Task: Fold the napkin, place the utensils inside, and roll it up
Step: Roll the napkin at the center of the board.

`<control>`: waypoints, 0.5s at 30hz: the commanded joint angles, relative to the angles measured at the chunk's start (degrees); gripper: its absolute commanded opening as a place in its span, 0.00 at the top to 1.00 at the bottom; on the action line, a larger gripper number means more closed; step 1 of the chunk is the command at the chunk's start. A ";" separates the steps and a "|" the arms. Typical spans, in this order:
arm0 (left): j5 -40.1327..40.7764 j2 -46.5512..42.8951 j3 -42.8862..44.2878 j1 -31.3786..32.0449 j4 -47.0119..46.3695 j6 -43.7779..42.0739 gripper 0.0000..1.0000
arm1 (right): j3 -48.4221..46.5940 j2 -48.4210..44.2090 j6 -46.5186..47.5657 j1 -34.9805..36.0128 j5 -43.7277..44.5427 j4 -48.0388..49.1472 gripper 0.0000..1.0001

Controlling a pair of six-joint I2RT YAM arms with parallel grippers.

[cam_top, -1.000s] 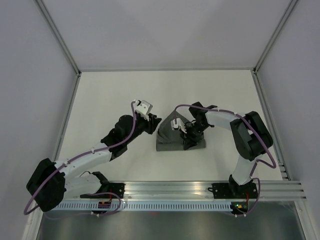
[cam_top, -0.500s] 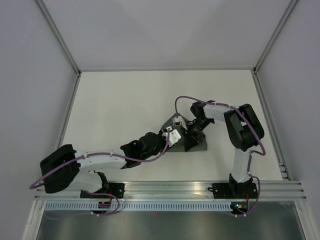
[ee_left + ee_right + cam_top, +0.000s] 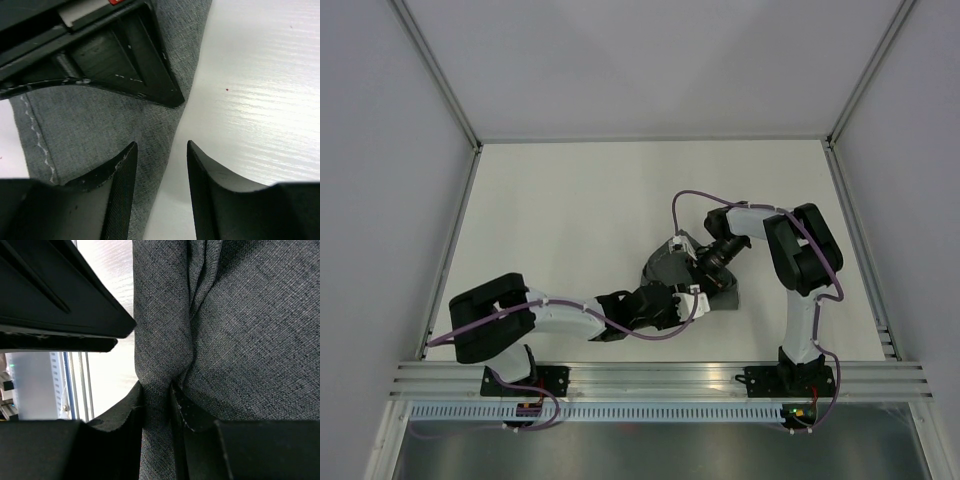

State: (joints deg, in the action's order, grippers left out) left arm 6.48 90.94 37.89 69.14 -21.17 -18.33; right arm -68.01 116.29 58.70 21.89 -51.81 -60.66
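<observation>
On the white table (image 3: 570,200) the napkin (image 3: 665,268) sits bunched between our arms.
Our right gripper (image 3: 157,390) pinches a fold of it; our left gripper (image 3: 161,150), jaws apart, has swung from its left side to its near edge.

This is a robotics lab test cell. A smooth white tabletop (image 3: 570,200) is boxed in by plain pale grey wall panels (image 3: 650,60) set in bare aluminium corner posts (image 3: 435,70). Along the near edge runs a slotted aluminium rail (image 3: 660,378). Bolted to it are a black-and-white left robot arm (image 3: 560,315) and a matching right robot arm (image 3: 800,250) (thin purple cables (image 3: 676,203) loop along their links).
</observation>
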 commanded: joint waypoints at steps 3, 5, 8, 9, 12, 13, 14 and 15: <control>-2.27 3.02 2.10 0.90 -3.96 -2.76 0.50 | 0.69 4.29 2.83 -0.71 8.83 3.62 0.75; -2.00 3.90 2.19 0.90 -5.37 -3.21 0.49 | 0.51 4.82 2.83 -0.88 8.75 3.45 0.75; -1.74 6.61 2.89 0.82 -6.51 -4.26 0.49 | 0.07 5.26 2.74 -0.97 8.92 3.36 0.75; -1.73 6.97 2.98 0.90 -6.87 -4.52 0.49 | 0.07 5.35 2.74 -0.97 8.92 3.36 0.75; -1.73 8.72 3.33 0.90 -7.57 -5.49 0.49 | -0.11 5.53 2.65 -1.15 9.01 3.27 0.75; -1.91 9.17 3.42 0.90 -7.57 -5.84 0.50 | -0.19 5.70 2.56 -1.23 9.10 3.27 0.75; -1.91 9.52 3.59 0.90 -7.57 -6.02 0.50 | -0.37 5.88 2.65 -1.41 9.10 3.10 0.75; -2.00 9.96 3.51 0.90 -7.66 -6.11 0.51 | -0.46 5.97 2.65 -1.41 9.10 3.10 0.75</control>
State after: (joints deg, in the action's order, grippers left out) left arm 5.80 98.91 40.03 69.58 -26.98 -21.52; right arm -69.19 118.63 58.06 20.75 -52.80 -63.33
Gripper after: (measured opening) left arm 0.497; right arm 0.302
